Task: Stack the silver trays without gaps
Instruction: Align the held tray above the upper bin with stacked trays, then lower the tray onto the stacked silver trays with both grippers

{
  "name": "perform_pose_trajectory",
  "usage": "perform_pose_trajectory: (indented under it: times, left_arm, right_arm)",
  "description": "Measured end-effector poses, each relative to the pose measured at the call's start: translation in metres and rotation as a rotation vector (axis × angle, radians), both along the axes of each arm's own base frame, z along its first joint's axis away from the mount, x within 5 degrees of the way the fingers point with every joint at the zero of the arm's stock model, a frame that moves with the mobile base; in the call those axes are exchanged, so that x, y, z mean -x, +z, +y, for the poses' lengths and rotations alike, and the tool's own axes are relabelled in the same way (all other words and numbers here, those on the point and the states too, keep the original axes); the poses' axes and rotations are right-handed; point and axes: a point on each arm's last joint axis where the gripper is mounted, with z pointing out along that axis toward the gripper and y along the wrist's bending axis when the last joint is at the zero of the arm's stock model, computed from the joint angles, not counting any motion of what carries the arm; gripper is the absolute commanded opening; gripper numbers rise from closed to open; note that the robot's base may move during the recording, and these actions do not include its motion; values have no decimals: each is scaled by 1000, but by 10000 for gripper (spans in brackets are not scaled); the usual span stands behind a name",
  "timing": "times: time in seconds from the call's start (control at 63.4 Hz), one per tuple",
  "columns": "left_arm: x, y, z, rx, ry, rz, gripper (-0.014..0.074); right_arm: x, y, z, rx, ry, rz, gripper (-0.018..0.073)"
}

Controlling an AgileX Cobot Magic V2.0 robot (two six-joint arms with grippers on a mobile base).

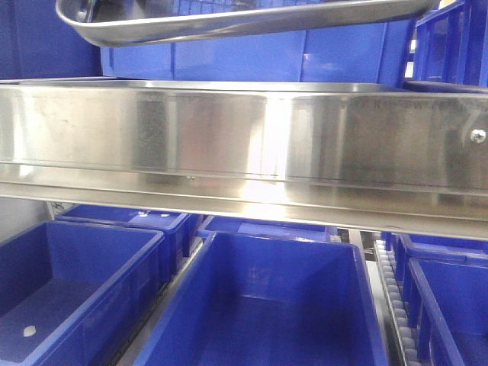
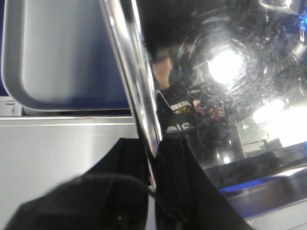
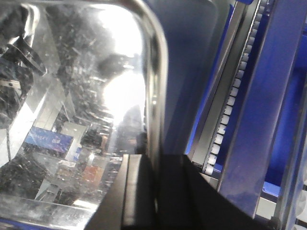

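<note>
One silver tray point(image 1: 229, 23) hangs tilted at the top of the front view, above the steel shelf rail point(image 1: 244, 145). My left gripper point(image 2: 152, 158) is shut on this tray's rolled rim point(image 2: 128, 72), with the mirror-like tray inside point(image 2: 230, 72) to its right. My right gripper point(image 3: 156, 177) is shut on the rim point(image 3: 154, 86) at the other end, the shiny tray point(image 3: 81, 96) lying to its left. A second silver tray point(image 2: 62, 52), flat with a rounded corner, lies beyond the rail in the left wrist view. Neither gripper shows in the front view.
Deep blue bins point(image 1: 267, 305) stand under the rail, with more at the left point(image 1: 69, 290) and right point(image 1: 450, 305). More blue bins point(image 1: 320, 57) stand behind the held tray. A roller track point(image 3: 230, 105) and a blue bin wall point(image 3: 268, 96) run close on the right gripper's right.
</note>
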Motion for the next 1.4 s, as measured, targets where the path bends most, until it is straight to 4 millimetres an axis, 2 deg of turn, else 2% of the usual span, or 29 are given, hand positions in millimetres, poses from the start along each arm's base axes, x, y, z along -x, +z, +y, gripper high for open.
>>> perform_pose_trajectory:
  times: [0.458,0.568,0.71,0.9,1.058,1.168,1.247,1.294,1.405]
  left_arm:
    - [0,0,0,0,0,0,-48]
    - [-5,0,3,12,20,-9,-48]
    - [-28,-1,7,7,42,-16,-48]
    - [-69,-8,-1,-31,34,-38,-48]
    - [-97,-29,-12,-100,32,-28,-48]
    - [-108,-42,-17,-123,32,-17,-46]
    - [-113,-48,-20,-127,31,-14,-13]
    - [-114,-50,-21,-132,31,-9,33]
    - [-115,-50,-21,-131,31,-21,176]
  right_arm:
    - [0,0,0,0,0,0,58]
    - [0,0,0,-2,1,1,58]
    - [-7,-4,2,-23,-20,25,58]
    - [-35,-24,6,-30,-77,59,58]
    - [-58,-47,8,-20,-114,101,58]
    - [-71,-59,6,-15,-136,124,58]
    - [-76,-64,5,-13,-146,132,64]
    - [-78,-66,5,-10,-148,136,98]
    - [-79,-68,5,-9,-147,133,253]
